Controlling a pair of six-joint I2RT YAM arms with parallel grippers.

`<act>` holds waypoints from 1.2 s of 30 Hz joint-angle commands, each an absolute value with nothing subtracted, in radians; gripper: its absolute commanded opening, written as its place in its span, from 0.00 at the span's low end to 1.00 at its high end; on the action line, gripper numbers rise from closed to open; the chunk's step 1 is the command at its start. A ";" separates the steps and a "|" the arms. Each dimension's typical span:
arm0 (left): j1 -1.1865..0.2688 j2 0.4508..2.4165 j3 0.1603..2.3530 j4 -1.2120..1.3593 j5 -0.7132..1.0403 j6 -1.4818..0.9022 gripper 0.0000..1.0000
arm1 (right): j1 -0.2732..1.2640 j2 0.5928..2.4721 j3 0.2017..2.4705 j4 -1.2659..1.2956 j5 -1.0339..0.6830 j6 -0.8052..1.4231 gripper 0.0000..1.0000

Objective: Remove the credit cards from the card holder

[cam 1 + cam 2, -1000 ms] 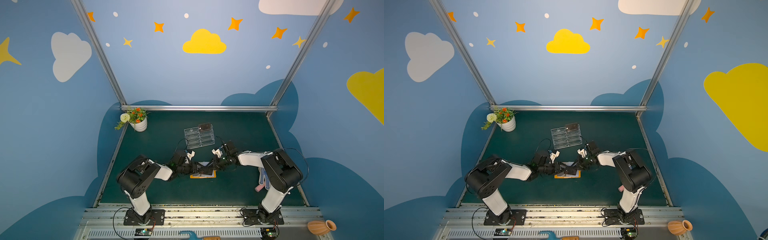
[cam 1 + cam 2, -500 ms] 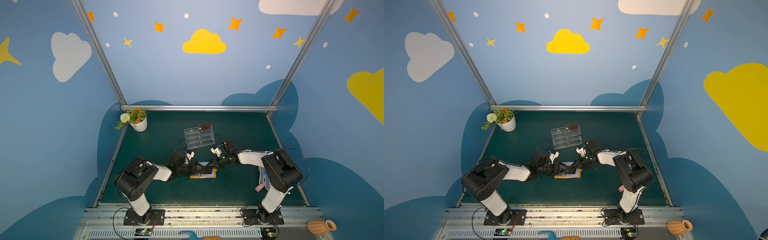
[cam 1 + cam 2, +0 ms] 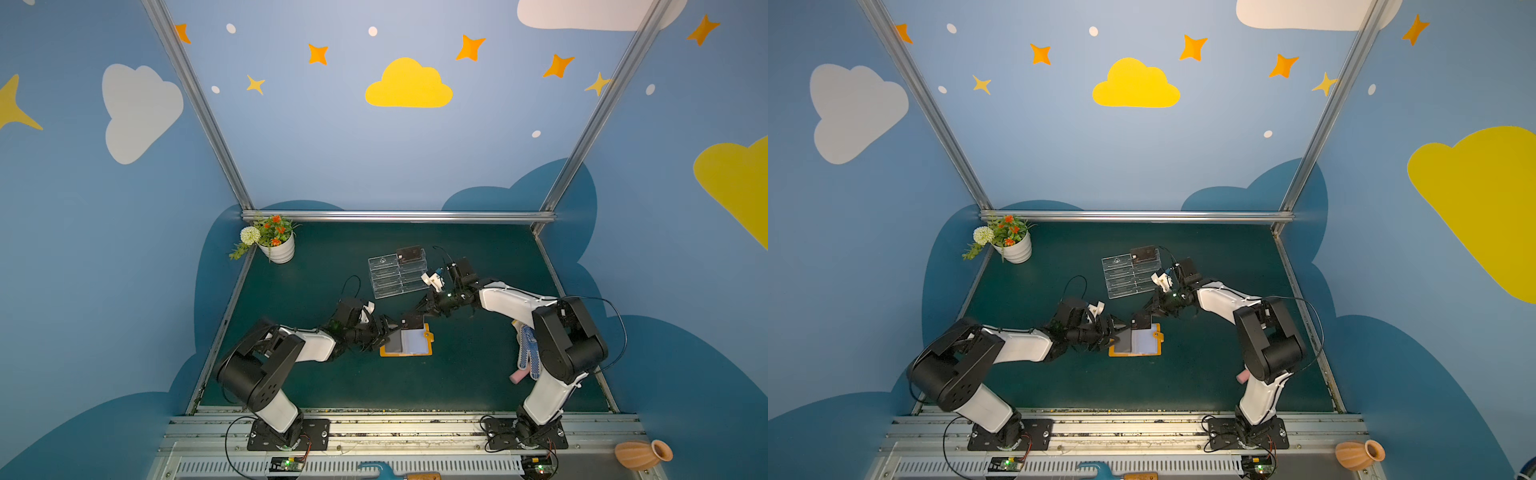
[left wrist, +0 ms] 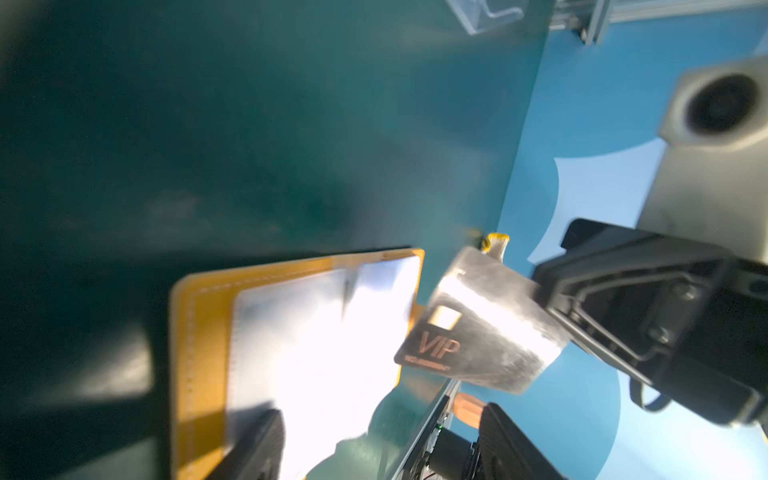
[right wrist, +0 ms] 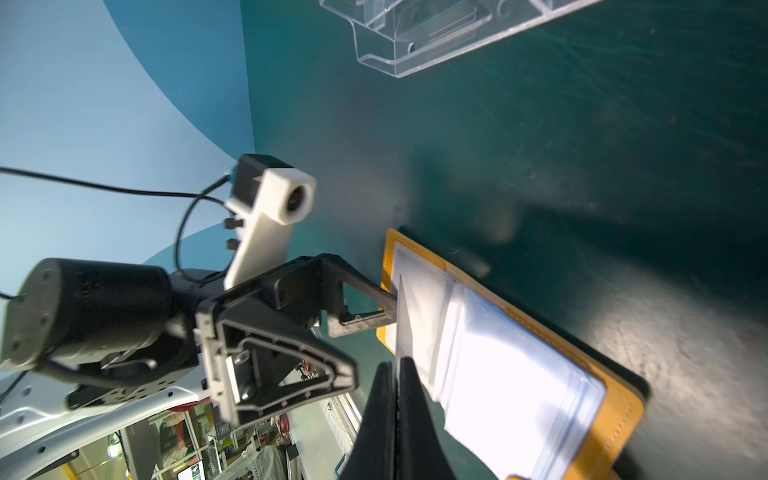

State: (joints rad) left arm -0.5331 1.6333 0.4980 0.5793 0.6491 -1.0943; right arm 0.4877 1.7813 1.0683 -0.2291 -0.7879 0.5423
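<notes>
The card holder [image 3: 409, 352] [image 3: 1138, 352] lies open on the green mat, its clear sleeve pages up; it also shows in both wrist views [image 4: 199, 332] [image 5: 615, 411]. My right gripper [image 3: 415, 314] [image 3: 1144, 314] [image 5: 397, 415] is shut on a dark credit card marked VIP [image 4: 478, 332] [image 3: 412, 321], held tilted over the holder's far edge. The card looks free of the sleeves. My left gripper [image 3: 390, 328] [image 3: 1119, 330] [image 4: 382, 449] stands open at the holder's left page, holding nothing. Another dark card [image 3: 409, 252] [image 3: 1144, 252] rests on the clear stand.
A clear acrylic tiered stand [image 3: 395, 276] [image 5: 436, 37] sits behind the holder. A white flower pot [image 3: 276, 245] stands in the back left corner. A blue dotted glove [image 3: 528, 353] and a pink piece lie by the right arm's base. A terracotta vase [image 3: 642, 455] lies off the mat.
My left gripper's jaws have widened and drawn back a little from the holder. My right gripper has closed fully on the card and holds it at the holder's far edge.
</notes>
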 commanded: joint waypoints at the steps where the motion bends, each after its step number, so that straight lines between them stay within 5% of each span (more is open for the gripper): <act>1: -0.542 1.677 0.474 0.633 0.611 -1.174 0.74 | 0.491 1.808 1.069 -0.251 -0.805 0.537 0.00; 36: -0.577 1.913 0.555 0.790 0.536 -1.218 0.69 | 0.501 1.795 1.022 -0.187 -0.800 0.638 0.00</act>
State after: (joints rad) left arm -0.5770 1.8606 0.5640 0.8974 0.6182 -1.2160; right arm 0.4927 1.7973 1.0405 -0.1936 -0.8070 0.6193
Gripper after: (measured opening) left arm 0.689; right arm 0.047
